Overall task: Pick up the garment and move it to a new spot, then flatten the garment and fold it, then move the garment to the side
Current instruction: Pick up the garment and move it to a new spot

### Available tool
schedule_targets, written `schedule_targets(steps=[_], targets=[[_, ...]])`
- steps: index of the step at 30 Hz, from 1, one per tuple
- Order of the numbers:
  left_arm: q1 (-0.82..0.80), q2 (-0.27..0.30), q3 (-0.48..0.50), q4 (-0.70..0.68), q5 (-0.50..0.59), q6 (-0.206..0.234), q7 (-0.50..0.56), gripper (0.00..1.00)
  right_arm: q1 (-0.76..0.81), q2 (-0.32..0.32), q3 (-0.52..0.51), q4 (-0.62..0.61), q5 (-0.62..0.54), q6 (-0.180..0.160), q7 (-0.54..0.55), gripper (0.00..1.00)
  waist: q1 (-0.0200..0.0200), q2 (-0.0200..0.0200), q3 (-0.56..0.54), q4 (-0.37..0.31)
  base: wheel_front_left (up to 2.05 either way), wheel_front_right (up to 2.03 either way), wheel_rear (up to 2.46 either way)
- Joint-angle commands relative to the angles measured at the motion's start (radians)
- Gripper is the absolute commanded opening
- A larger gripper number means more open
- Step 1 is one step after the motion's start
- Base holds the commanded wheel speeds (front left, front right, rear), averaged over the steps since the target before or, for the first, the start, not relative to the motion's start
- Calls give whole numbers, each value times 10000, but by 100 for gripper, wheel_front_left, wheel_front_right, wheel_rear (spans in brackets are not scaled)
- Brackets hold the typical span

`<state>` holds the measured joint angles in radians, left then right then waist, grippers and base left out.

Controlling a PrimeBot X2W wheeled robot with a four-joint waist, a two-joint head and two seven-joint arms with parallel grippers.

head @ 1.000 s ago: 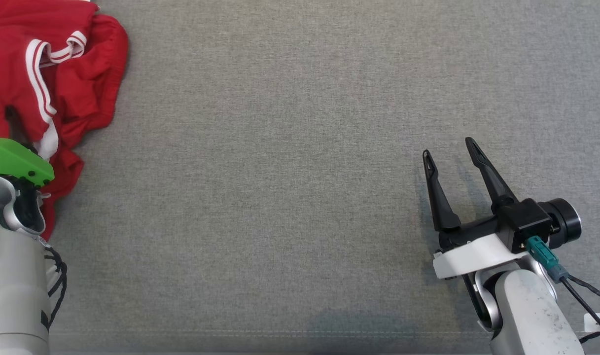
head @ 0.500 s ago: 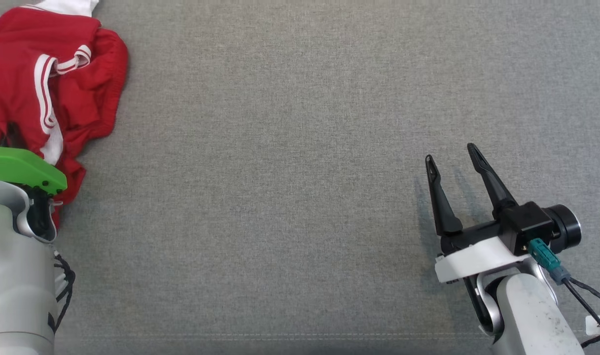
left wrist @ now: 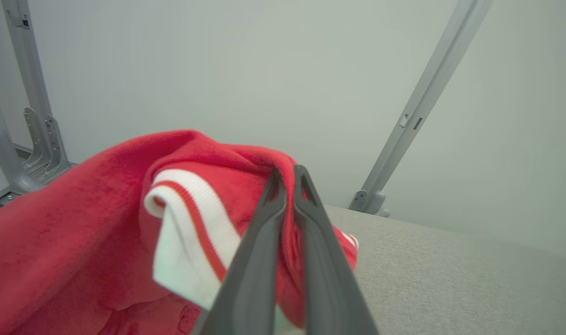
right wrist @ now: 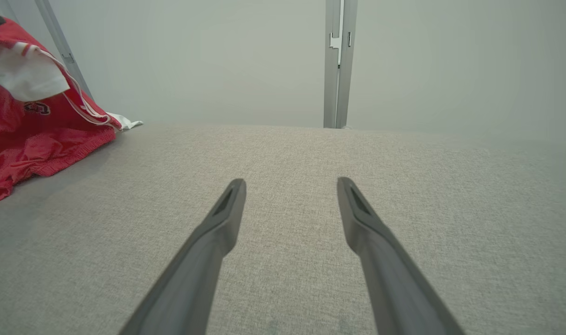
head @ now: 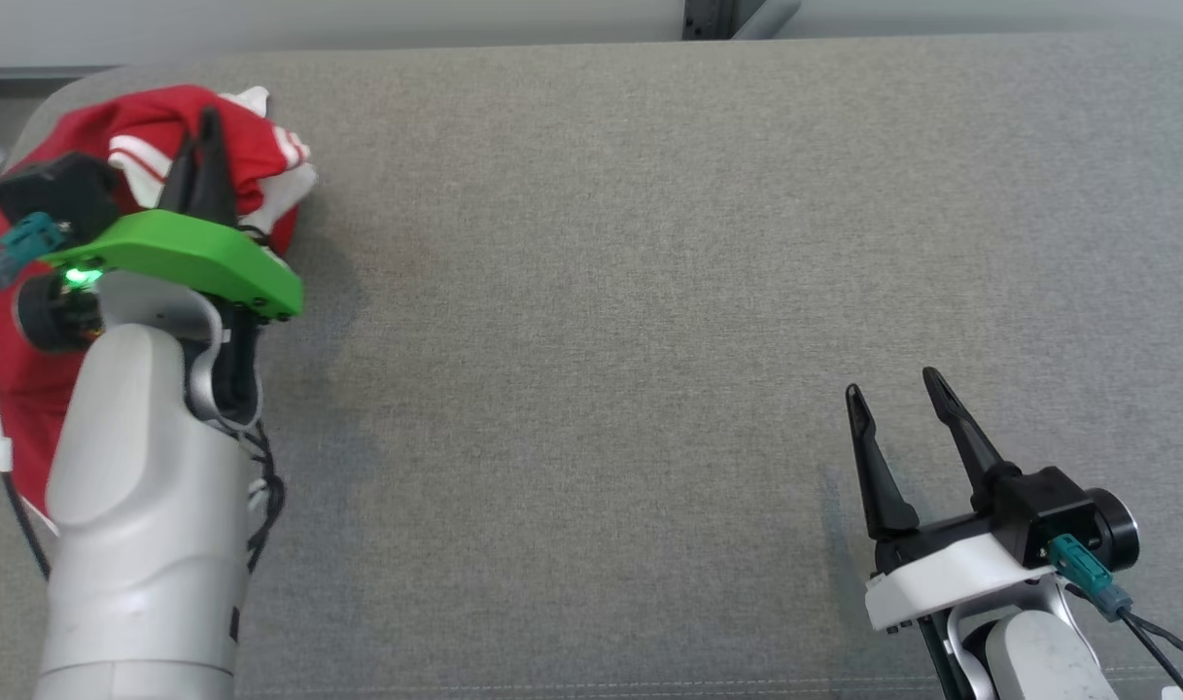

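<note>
Garment (head: 95,117), red with white trim, is gathered at the table's (head: 591,292) far-left corner and gripped by the closed left pincer (head: 207,122), presumably for carrying to a new spot; its forearm is angled upward. Right pincer (head: 892,384) is kept open, empty, low over the near-right table.

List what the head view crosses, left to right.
Left gripper, shut on the red-and-white garment → bare grey fabric surface → right gripper, open, at the lower right.
</note>
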<state>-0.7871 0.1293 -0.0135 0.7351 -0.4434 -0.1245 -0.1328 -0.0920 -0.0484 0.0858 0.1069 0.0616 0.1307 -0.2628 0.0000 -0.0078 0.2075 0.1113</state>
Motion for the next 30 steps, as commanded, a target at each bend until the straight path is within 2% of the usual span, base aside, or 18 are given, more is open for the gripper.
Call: schedule_targets(steps=[1,9,12,16,23,26,30], targets=[[377,-266,-374,-838,-270,-64,308,0,268,-34,-5,-12,113,0,-31,100,0,78,-591,-482,0,0,0],[1554,-756,-1855,-4093,-1535,13,1474,0,522,-32,-100,-61,279,0,-31,100,0,78,-848,-1427,0,0,0],[1893,-780,-2688,-5056,-2133,448,1721,0,458,-32,-2,-73,298,0,-31,100,0,78,-848,-1938,0,0,0],[1954,-779,-3978,-5664,-2814,1201,1650,0,307,-34,58,-75,375,0,-31,100,0,78,-784,-2639,0,0,0],[1141,-771,-6090,-5679,-3991,2144,1095,0,232,-29,131,-37,500,0,-31,100,0,78,-551,-3626,0,0,0],[756,-758,-6818,-5138,-4323,2456,864,0,202,-25,165,-43,534,0,-31,100,0,78,-438,-3950,0,0,0],[492,-763,-7528,-3933,-4769,2652,552,0,155,-26,190,-68,609,0,-31,100,0,78,-268,-4274,0,0,0]])
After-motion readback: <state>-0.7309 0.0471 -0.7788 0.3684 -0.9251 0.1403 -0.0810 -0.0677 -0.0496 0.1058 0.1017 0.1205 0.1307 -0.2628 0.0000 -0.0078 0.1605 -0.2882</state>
